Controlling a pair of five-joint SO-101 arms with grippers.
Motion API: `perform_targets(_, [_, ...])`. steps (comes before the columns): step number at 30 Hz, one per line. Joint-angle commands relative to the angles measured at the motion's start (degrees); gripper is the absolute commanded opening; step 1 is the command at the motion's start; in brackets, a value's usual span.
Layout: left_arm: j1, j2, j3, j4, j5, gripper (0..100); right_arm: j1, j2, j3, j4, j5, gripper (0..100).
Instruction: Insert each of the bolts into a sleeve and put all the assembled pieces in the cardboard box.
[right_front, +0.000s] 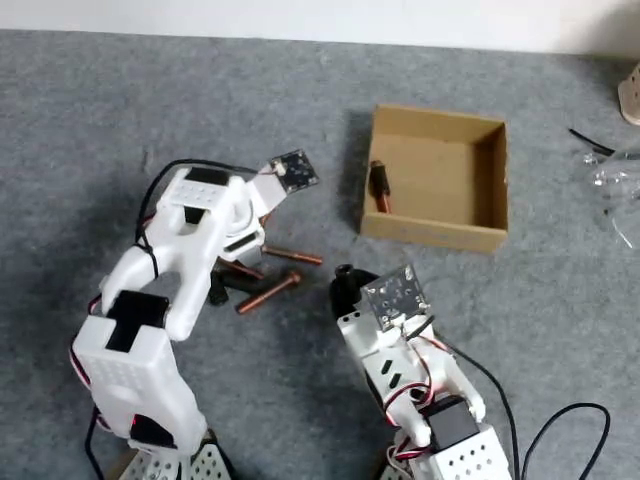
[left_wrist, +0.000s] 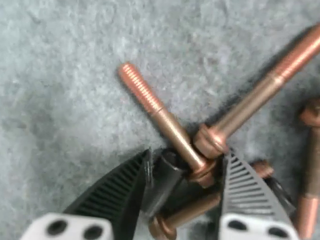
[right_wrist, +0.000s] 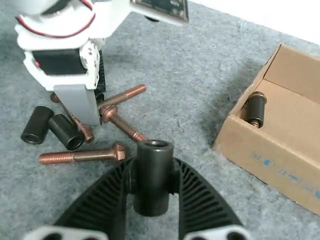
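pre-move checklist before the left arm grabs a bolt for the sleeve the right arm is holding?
1. Held sleeve in right gripper, upright, bore clear: ok.
2. Left gripper shut on a bolt: not ok. It is open, jaws either side of the target bolt.
3. Target bolt lies alone: not ok. A second bolt and a loose sleeve crowd its head.
4. Cardboard box has room: ok, one assembled piece inside.
5. Spare sleeves left: ok, three.
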Motion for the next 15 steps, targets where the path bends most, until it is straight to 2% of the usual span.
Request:
perform_targets(1, [-0.92, 2.95, -2.68, -0.53, 0.35, 7, 0.92, -1.10, 4.62, -2.07, 0.79, 0.4])
perform_targets(3, [-0.92, 3.91, -4.35, -0.53, 0.62, 0, 0.92, -1.10, 4.62, -2.07, 0.79, 0.4])
perform_targets(5, [-0.92, 4.26, -4.70, -0.53, 0.62, 3, 0.92, -1.10, 4.62, -2.07, 0.79, 0.4])
perform_targets(8, [-0.92, 4.26, -4.70, -0.53, 0.62, 0, 0.92, -1.10, 4.62, -2.07, 0.79, 0.4])
perform_targets(15, [-0.92, 4.18, -4.70, -0.53, 0.70, 1, 0.92, -1.10, 4.62, -1.98, 0.79, 0.4])
